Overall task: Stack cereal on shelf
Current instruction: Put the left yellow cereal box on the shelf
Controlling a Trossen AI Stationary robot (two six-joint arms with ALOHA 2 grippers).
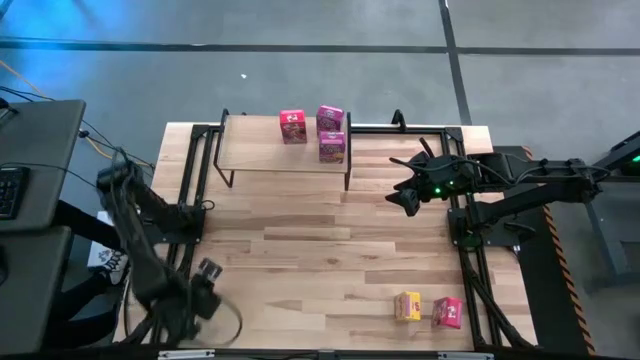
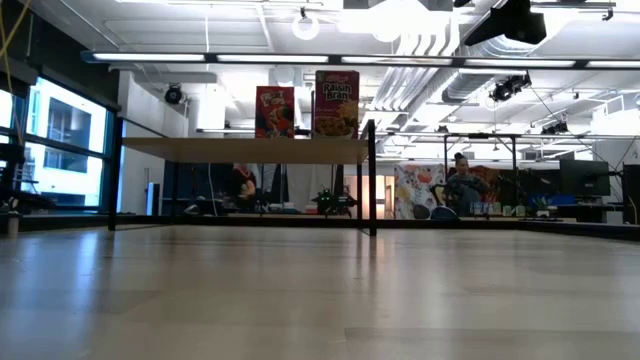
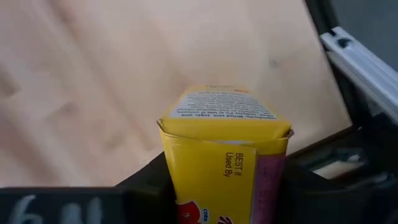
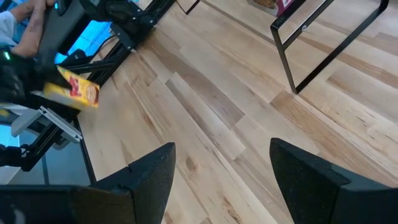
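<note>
A yellow cereal box [image 3: 217, 143] sits between the dark fingers of my left gripper [image 1: 205, 290] at the table's near left corner; the gripper is shut on it. The right wrist view shows the same box [image 4: 78, 90], blurred and tilted. The shelf [image 1: 255, 152] stands at the far middle of the table with three pink cereal boxes [image 1: 293, 126] [image 1: 330, 118] [image 1: 332, 147] on its plank. A yellow box [image 1: 407, 306] and a pink box [image 1: 447, 312] stand on the table at the near right. My right gripper [image 1: 405, 195] hangs open to the right of the shelf, holding nothing. My left gripper pinches the yellow box between its two fingers, one on each of two opposite faces [image 3: 177, 186]. The fingers [image 3: 146, 186] come from above, pointing down. The box's folded end [image 3: 227, 106] reaches past the fingers toward the table. In the right wrist view it appears off the tabletop.
Black frame rails run along the table's left edge [image 1: 190, 215] and right edge [image 1: 470, 250]. A desk with a keyboard [image 1: 10, 190] stands left of the table. Bare wood lies in the table's middle [image 1: 320, 250]. The low view shows two boxes on the shelf [image 2: 275, 111] [image 2: 337, 104].
</note>
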